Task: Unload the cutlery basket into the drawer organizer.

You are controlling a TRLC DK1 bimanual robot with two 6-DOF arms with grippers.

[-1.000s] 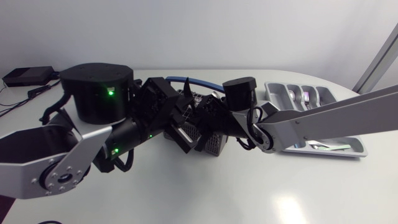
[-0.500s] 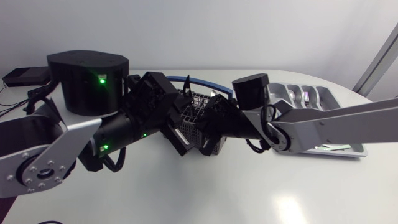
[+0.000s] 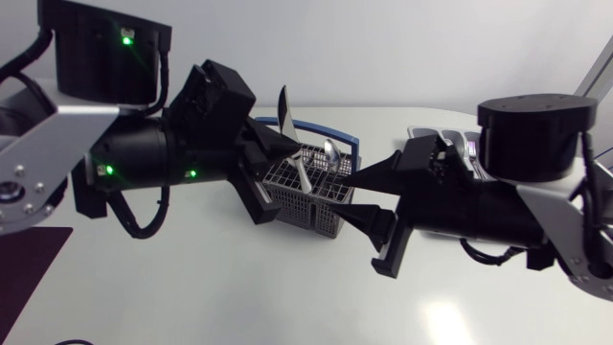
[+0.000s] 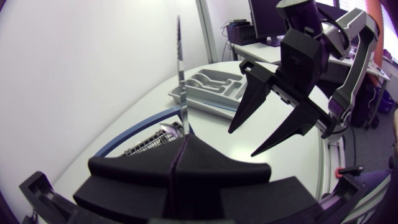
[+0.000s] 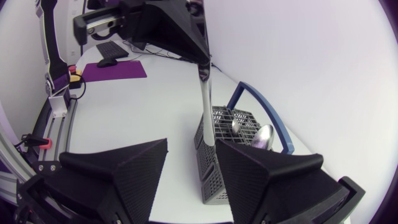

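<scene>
The white table [image 3: 239, 307] is the biggest thing here. My left arm [image 3: 144, 158] comes in from the left and my right arm [image 3: 498, 206] comes in from the right. They meet near the middle.

The grey tray [image 4: 214, 106] with its long slots sits at the far right, behind my right arm. The wire basket [image 3: 311, 196] with the blue handle [image 3: 326, 129] stands in the middle, between my two grippers.

My left gripper [image 4: 181, 142] is pinched tight on a knife [image 3: 283, 107]. The knife stands straight up, above the left side of the basket, with its tip at the top. My right gripper [image 4: 242, 142] is spread wide and holds nothing. Its two fingers point left, at the basket and the knife.

Two spoons [image 3: 329, 153] stick out of the basket (there may be more things down inside, I cannot see).

Here is what matters for the next move. The tray lies to the right of the knife, past the basket and past my right arm. My right gripper is the nearer one to the tray. I think the knife has to go right and then tip over flat, so its long side lines up with a slot.
</scene>
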